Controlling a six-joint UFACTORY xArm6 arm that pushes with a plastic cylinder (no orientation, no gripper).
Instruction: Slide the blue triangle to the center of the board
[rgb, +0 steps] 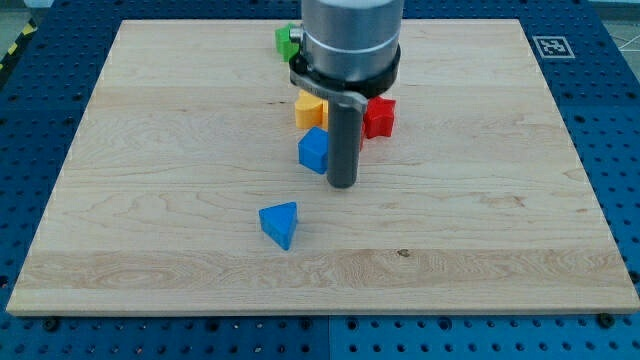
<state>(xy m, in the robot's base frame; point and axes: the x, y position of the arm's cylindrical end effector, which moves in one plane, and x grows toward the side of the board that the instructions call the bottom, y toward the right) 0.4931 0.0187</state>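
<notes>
The blue triangle (280, 223) lies on the wooden board (150, 150), below and left of the board's middle. My tip (343, 184) is the lower end of the dark rod and stands up and to the right of the triangle, apart from it. A second blue block (313, 150), a cube-like shape, sits just left of the rod, close to or touching it.
A yellow block (310, 107) sits above the blue cube, partly hidden by the arm. A red block (380, 116) lies right of the rod. A green block (287, 42) shows at the top beside the arm's body. A marker tag (552, 46) lies off the board's top right corner.
</notes>
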